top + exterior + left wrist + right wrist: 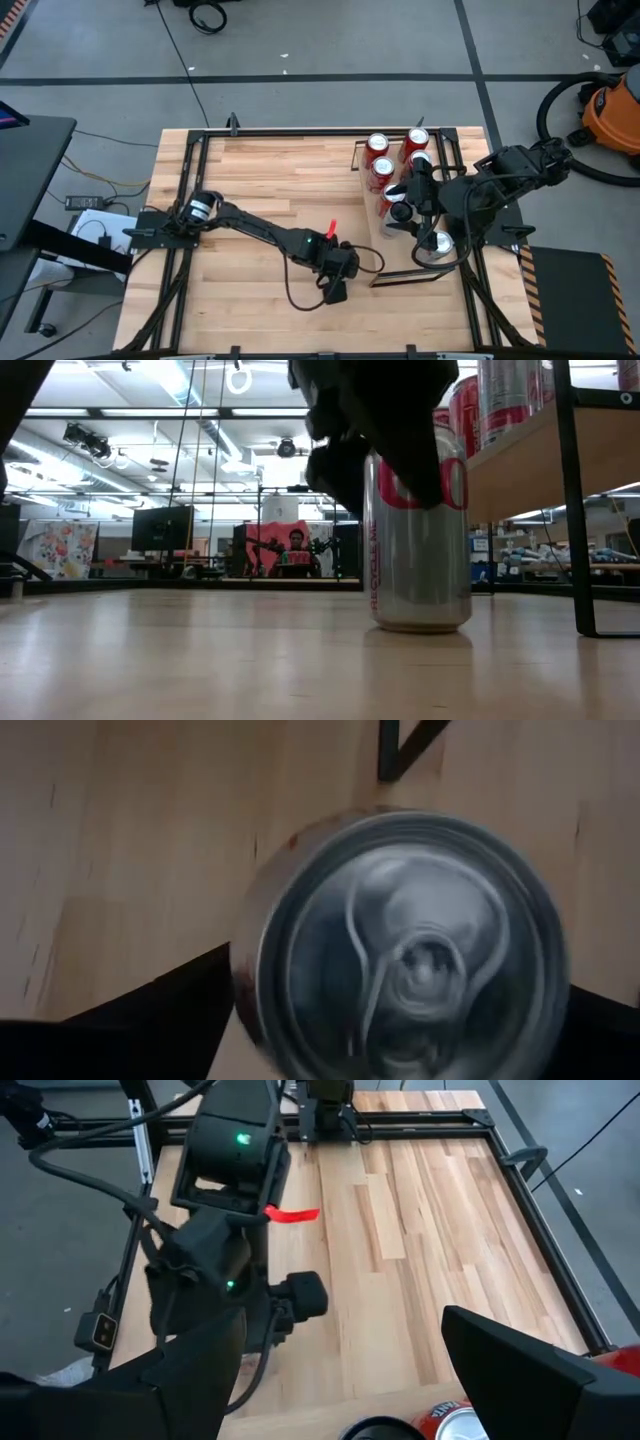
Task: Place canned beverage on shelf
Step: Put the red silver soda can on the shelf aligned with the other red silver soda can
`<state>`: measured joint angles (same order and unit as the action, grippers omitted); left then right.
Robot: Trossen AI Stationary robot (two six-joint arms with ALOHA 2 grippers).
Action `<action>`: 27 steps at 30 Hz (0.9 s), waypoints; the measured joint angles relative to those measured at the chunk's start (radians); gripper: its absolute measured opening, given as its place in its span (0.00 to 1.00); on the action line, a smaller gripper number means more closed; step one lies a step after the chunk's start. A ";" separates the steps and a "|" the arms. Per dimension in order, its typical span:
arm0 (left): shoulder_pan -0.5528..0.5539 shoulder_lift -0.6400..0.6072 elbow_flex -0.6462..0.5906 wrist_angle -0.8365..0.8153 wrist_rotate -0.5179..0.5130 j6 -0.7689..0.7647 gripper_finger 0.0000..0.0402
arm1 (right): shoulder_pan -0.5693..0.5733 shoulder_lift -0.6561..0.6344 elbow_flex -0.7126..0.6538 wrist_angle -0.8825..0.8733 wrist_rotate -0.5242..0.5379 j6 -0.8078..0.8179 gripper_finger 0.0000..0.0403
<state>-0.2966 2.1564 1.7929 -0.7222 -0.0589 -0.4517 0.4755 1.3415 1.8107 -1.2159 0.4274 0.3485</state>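
The left gripper (337,290) hangs over the near middle of the plank counter (250,180), directly above a silver-and-red soda can (417,540) that stands upright on the wood. In the left wrist view the can's lid sits between the two dark fingers (160,1020), and the jaws are spread to either side of it rather than pinching it. The low view shows the gripper's dark body covering the can's top. The shelf (400,250), a light-wood board with thin dark rims, lies at the counter's right side and carries several silver-topped red cans (378,145). The right gripper (425,225) hovers over the shelf near those cans, jaws spread and holding nothing
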 joint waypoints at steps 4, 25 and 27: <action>-0.001 0.000 0.055 -0.030 -0.015 0.000 0.98 | 0.000 0.000 0.000 0.000 -0.003 0.000 0.86; -0.108 -0.142 -0.024 -0.163 -0.133 0.097 0.99 | 0.002 0.000 0.000 -0.015 -0.003 0.076 0.86; -0.108 -0.173 -0.101 -0.091 -0.125 0.069 0.99 | 0.003 0.000 0.000 -0.015 -0.003 0.076 0.86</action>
<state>-0.4042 1.9834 1.6922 -0.8131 -0.1841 -0.3832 0.4782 1.3415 1.8107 -1.2305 0.4240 0.4244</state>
